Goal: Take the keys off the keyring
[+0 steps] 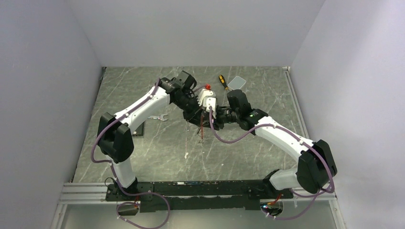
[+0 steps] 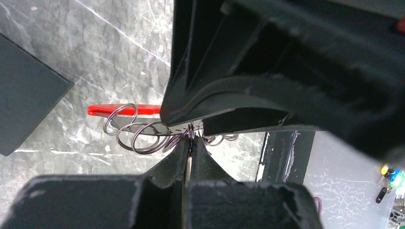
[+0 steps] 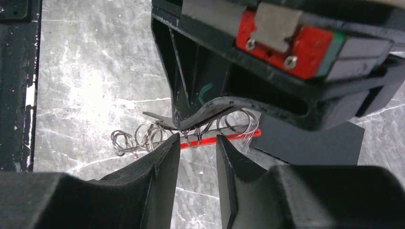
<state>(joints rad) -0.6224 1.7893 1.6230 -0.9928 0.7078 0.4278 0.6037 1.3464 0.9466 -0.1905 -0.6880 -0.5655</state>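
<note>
Left jaws pinch the keyring (image 2: 143, 138), silvery wire coils along a red strip; right jaws stand narrowly parted.

The keyring (image 2: 143, 136) is partly thin, bright metal wire in shiny coils and partly smooth, glossy red plastic. Against the keyring, the left hand (image 2: 190, 143) and right hand (image 3: 198, 143) are matt black plastic, faintly grainy. Under the keyring, the desk (image 2: 95, 57) looks like polished grey marble.

We count:
- two black robot hands, a left hand (image 2: 190, 147) and a right hand (image 3: 197, 145)
- one long silver metal wrench (image 1: 158, 117) on the desk (image 1: 248, 157)
- one yellow-and-black-handled screwdriver (image 1: 222, 81)
- one small whitish box (image 1: 237, 83)
- one floppy red-and-silvery coiled keyring (image 2: 100, 110)
</note>
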